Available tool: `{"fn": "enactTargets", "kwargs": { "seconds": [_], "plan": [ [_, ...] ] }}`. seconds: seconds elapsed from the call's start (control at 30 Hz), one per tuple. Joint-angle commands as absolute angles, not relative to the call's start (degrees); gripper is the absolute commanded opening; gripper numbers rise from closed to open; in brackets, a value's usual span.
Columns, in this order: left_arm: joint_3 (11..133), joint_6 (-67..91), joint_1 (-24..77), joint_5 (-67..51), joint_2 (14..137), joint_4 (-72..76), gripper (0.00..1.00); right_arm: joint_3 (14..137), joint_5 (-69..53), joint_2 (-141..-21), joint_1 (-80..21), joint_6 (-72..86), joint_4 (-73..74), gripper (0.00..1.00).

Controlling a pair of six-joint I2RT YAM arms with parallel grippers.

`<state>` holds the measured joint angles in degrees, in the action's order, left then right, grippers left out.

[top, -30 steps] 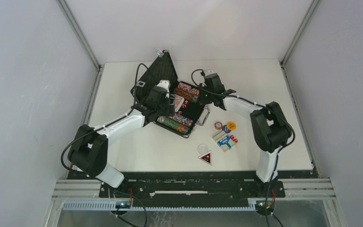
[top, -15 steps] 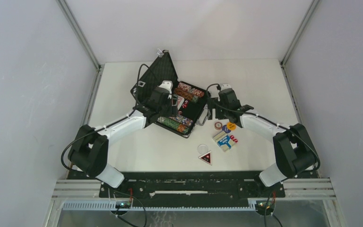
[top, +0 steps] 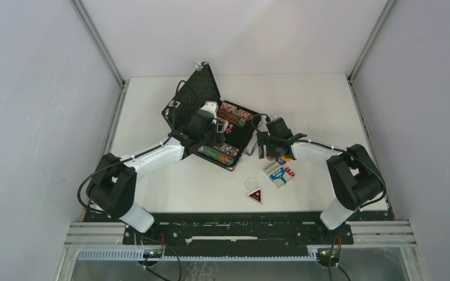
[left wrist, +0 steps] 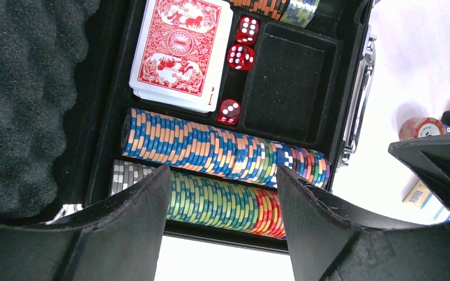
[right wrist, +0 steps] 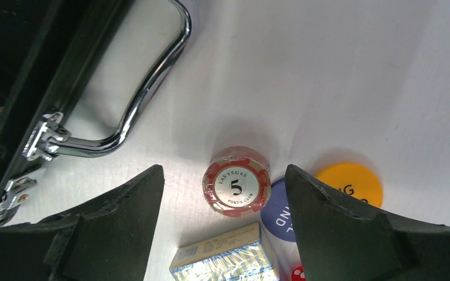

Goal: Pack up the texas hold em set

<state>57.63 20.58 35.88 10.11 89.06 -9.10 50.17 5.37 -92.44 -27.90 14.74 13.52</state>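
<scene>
Packing is judged partly done. Briefcase [top: 196,96] is found open at the far middle of the bench [top: 328,99], with its lid raised and the foam lining [left wrist: 23,88] exposed. Chip rows [left wrist: 222,152], red deck [left wrist: 180,52] and dice [left wrist: 240,55] are seated in their compartments, and one compartment [left wrist: 284,85] is seen vacant. Left gripper [left wrist: 220,181] is held spread above the chip rows, with nothing between its jaws. Right gripper [right wrist: 222,175] is likewise spread, poised over a short red chip stack [right wrist: 236,188] lying on the bench near the handle [right wrist: 146,88]. An orange token [right wrist: 349,184], a blue token [right wrist: 278,213] and a boxed blue deck [right wrist: 225,257] are noted close by. The stack is judged dense, stiff and smooth-edged, and liable to shear if pinched high; a hold low across its sides is advised.
</scene>
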Motion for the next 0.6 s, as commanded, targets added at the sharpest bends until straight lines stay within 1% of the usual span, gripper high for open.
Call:
{"fn": "enactTargets", "kwargs": {
  "seconds": [0.0, 0.07, 0.13, 0.2, 0.3, 0.5, 0.57],
  "plan": [
    [57.5, 20.9, 36.1, 11.1, 89.0, -7.8, 0.71, 49.9, 4.7, -93.4, -28.0, 16.5, 12.0, 0.83],
    [57.7, 20.9, 36.1, 10.9, 89.3, -7.8, 0.71, 49.9, 4.6, -93.6, -27.9, 16.6, 12.2, 0.8],
    [57.7, 21.0, 36.1, 10.7, 89.6, -7.8, 0.71, 49.9, 4.4, -93.8, -27.8, 16.7, 12.3, 0.66],
    [57.9, 21.0, 36.1, 10.5, 89.8, -7.8, 0.71, 50.0, 4.6, -93.9, -27.7, 17.0, 12.7, 0.59],
    [58.0, 21.0, 36.1, 9.8, 90.1, -7.8, 0.71, 49.9, 4.9, -94.0, -27.7, 17.4, 13.0, 0.48],
    [58.0, 21.2, 36.1, 9.1, 89.8, -7.8, 0.72, 49.9, 5.6, -92.7, -27.6, 17.4, 13.1, 0.39],
    [58.1, 21.3, 36.1, 8.4, 89.6, -7.7, 0.72, 49.9, 5.5, -91.1, -27.6, 17.3, 13.0, 0.37]
  ]
}}
